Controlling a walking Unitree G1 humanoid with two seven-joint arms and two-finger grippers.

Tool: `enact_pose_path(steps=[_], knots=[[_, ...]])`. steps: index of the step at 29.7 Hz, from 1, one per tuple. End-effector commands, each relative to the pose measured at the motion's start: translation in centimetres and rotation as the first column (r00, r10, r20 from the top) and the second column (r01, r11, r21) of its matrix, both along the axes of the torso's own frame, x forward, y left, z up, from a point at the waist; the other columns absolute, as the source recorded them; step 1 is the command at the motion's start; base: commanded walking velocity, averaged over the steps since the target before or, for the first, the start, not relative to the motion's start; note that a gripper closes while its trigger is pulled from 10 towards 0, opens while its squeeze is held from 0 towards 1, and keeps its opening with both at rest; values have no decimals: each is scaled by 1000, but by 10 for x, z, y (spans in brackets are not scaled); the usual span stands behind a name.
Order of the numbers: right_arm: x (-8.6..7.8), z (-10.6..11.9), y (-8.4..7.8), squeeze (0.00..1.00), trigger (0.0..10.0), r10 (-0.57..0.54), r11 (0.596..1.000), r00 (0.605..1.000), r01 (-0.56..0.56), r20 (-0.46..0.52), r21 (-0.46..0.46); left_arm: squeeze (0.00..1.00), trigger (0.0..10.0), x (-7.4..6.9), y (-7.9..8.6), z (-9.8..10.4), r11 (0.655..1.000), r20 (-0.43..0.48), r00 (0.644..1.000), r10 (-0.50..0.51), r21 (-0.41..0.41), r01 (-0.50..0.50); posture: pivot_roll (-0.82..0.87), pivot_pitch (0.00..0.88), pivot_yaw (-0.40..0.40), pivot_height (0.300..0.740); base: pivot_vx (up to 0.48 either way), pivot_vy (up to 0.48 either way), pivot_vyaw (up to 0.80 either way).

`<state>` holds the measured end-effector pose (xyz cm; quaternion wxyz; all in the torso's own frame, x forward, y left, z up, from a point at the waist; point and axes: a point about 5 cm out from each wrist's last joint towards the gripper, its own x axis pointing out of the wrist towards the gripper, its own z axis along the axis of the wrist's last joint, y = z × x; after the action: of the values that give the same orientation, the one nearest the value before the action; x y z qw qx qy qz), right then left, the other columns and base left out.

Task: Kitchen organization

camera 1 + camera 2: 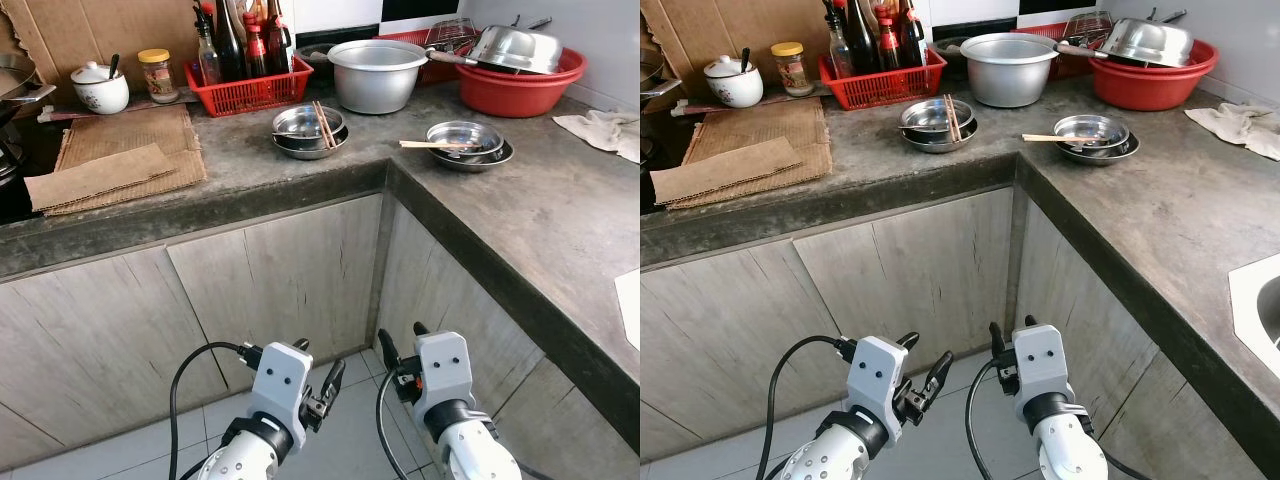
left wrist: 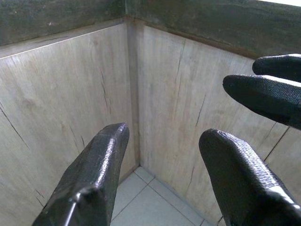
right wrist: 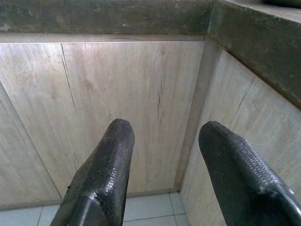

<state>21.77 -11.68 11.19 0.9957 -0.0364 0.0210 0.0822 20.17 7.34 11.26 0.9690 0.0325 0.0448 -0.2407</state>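
Two stacks of steel bowls stand near the inner corner of the grey L-shaped counter point(image 1: 560, 230). The left stack point(image 1: 310, 130) carries brown chopsticks point(image 1: 322, 122), and the right stack point(image 1: 468, 143) has a pale pair point(image 1: 430, 145) across its rim. My left gripper point(image 1: 320, 356) and right gripper point(image 1: 401, 336) hang low in front of the wooden cabinet doors point(image 1: 290, 270), well below the countertop. Both are open and hold nothing. In the left wrist view, the left gripper point(image 2: 165, 134) faces the cabinet corner, with the right gripper's fingers point(image 2: 268, 94) beside it. The right gripper point(image 3: 165, 127) faces the same corner.
At the back stand a steel pot point(image 1: 377, 72), a red basket of bottles point(image 1: 250, 90), and a red basin point(image 1: 520, 92) holding a steel bowl. Cardboard sheets point(image 1: 120, 160), a white jar point(image 1: 100, 90) and a yellow-lidded jar point(image 1: 158, 75) sit left. A cloth point(image 1: 605, 130) and sink edge point(image 1: 1260, 300) lie right.
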Motion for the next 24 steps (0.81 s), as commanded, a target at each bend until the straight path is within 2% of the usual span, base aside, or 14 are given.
enact_pose_path(steps=[1,9,15,24], knots=[[1,3,-1,0,10000,-11,1000,1000,11,21,18,0,10000,2,2,1,1000,18,1000,19,-5,-19,203,87,3,740,0,0,0],[14,27,-11,0,10000,-63,997,990,57,126,46,0,10000,8,10,11,993,45,993,109,-59,-106,194,88,3,740,0,0,0],[23,43,-8,0,10000,-58,997,981,49,184,52,0,10000,11,10,15,993,87,990,112,-56,-107,196,86,-3,740,0,0,0],[27,51,-7,0,10000,-60,998,975,51,215,45,0,10000,16,12,20,993,128,985,111,-49,-106,197,86,0,740,34,0,0]])
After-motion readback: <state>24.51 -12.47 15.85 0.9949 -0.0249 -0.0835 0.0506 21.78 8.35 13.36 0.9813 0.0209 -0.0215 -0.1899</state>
